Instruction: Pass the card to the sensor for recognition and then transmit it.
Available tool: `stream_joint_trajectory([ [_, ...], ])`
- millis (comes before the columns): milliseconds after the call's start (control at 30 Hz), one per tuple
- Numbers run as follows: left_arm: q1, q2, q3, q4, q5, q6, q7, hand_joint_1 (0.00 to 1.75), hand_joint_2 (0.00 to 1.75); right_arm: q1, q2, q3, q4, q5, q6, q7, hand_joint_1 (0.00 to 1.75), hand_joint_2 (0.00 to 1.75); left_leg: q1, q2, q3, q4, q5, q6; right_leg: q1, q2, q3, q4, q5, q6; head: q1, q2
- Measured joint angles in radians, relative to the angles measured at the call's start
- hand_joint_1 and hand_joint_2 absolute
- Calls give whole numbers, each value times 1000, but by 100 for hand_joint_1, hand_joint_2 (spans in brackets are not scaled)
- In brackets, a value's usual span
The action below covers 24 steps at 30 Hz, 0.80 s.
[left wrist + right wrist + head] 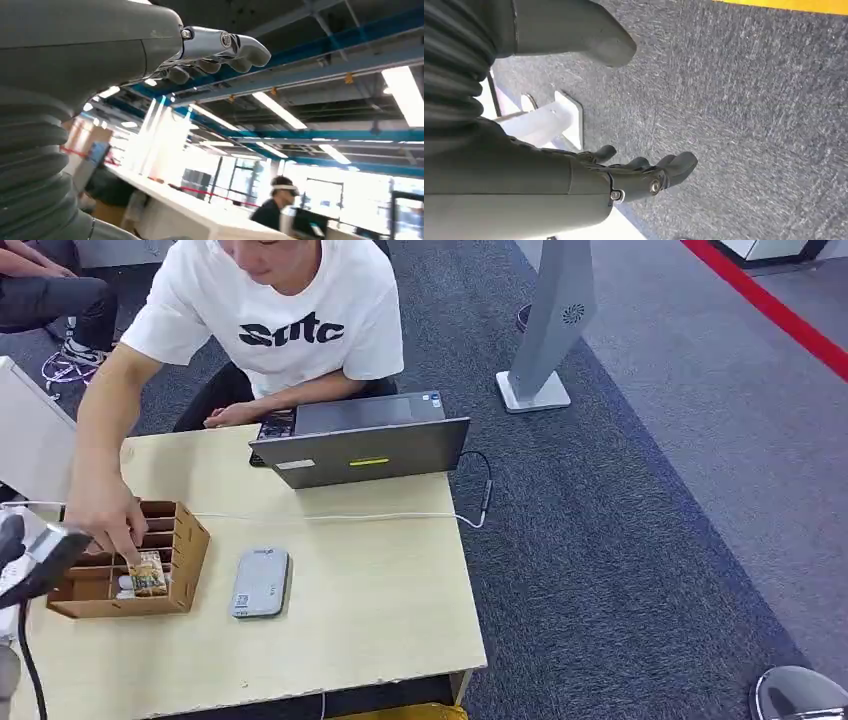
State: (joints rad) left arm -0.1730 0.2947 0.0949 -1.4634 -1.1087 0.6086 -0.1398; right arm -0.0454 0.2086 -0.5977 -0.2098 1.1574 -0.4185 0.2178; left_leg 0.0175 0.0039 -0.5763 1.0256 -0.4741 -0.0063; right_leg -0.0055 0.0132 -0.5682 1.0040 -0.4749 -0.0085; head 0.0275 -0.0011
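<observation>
While both hands hung with fingers loosely apart and unladen, the card (148,575), thin, light and stiff, stood in the wooden box (186,540), best pinched by its upper edge.

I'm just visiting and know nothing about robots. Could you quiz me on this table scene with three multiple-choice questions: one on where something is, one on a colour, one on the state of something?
1. Where does the card sit?
A. In the wooden slotted box
B. On the laptop
C. On the carpet

2. What colour is the flat sensor lying beside the box?
A. Red
B. Grey
C. Yellow

3. What is the robot's left hand doing?
A. Holding the card
B. Pressing the sensor
C. Holding nothing, raised off the table

Answers:
1 A: the card stands in a front slot, with a person's hand touching it.
2 B: its casing is plain grey.
3 C: the left wrist view shows its fingers empty against the ceiling.
</observation>
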Motion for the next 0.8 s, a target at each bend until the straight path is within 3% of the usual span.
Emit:
stream_joint_trajectory([
  [100, 224, -89, 8, -172, 61, 72, -121, 0, 175, 2, 7, -22, 0, -14, -5, -10, 0, 175, -2, 3, 1, 0, -3, 2, -1, 3, 0, 0, -2, 3, 0, 0],
  [233, 471, -269, 42, -382, 154, 83, -335, 0, 175, 8, 16, -52, 0, -24, -19, -15, 0, 175, -4, 2, -1, 0, -6, 6, -2, 2, 0, -1, -5, 6, 1, 0],
  [367, 624, -442, 129, -522, 433, 87, -504, 0, 175, 12, 28, -86, -2, -28, -46, -26, 0, 175, -4, 1, -1, 0, -8, 8, -4, 0, 1, -1, -6, 7, 1, 0],
  [533, 698, -560, 299, -544, 693, 91, -456, 0, 175, 21, 47, -124, -5, -15, -68, -47, 0, 175, -3, -2, 0, 0, -7, 7, -3, -3, 2, -1, -6, 6, -1, 0],
  [633, 698, -588, 409, -517, 787, 91, -438, 0, 175, 24, 56, -142, -7, -7, -75, -65, 0, 175, -3, -4, 0, 0, -6, 5, -2, -5, 2, 0, -7, 5, -1, 0],
  [733, 661, -607, 541, -459, 771, 91, -406, 0, 175, 30, 63, -153, -8, 1, -82, -98, 0, 175, -2, -4, 0, 0, -6, 4, -1, -5, 3, 0, -7, 5, 0, 0],
  [800, 592, -614, 670, -382, 712, 91, -376, 0, 175, 32, 74, -158, -11, 15, -85, -131, 0, 175, -2, -5, 0, -1, -5, 4, -1, -6, 4, 0, -7, 4, -1, 0],
])
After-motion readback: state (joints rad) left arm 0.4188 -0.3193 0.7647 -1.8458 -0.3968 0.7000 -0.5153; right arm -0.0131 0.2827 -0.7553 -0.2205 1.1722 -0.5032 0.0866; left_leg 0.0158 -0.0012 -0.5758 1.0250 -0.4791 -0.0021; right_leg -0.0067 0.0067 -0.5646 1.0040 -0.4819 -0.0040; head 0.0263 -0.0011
